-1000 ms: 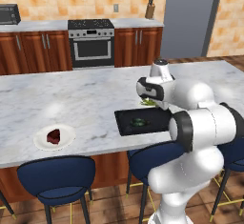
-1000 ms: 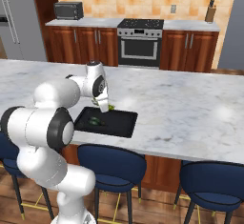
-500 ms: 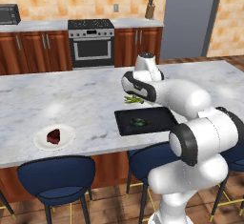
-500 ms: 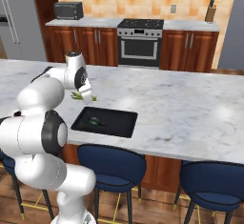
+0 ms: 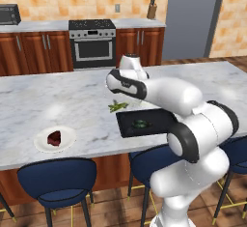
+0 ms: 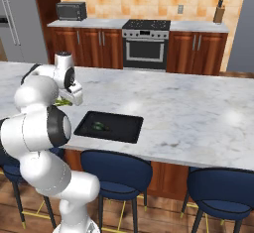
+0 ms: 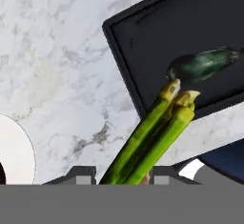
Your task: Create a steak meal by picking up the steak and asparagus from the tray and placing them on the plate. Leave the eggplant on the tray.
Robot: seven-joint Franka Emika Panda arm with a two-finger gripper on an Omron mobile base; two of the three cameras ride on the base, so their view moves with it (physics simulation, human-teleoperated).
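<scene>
My gripper [image 5: 120, 102] is shut on the asparagus [image 5: 117, 106], a bright yellow-green bundle hanging over the marble counter just left of the black tray [image 5: 164, 117]. In the hand view the asparagus [image 7: 152, 142] juts out between the dark fingertips [image 7: 81, 174]. The eggplant [image 5: 140, 123], a dark green lump, lies on the tray; it also shows in the hand view as the eggplant [image 7: 205, 62] on the tray [image 7: 157, 32]. The steak [image 5: 54, 138] sits on the white plate [image 5: 67, 135] at the counter's front left. The plate [image 7: 16, 154] edge shows at the hand view's lower left.
Blue stools [image 5: 58, 182] stand along the counter's front edge. A stove [image 5: 92, 42] and cabinets line the back wall. Bare marble [image 5: 82, 110] stretches between the tray and the plate.
The arm has swung left with the asparagus, from above the tray to over the counter left of it. The eggplant and the steak have stayed put.
</scene>
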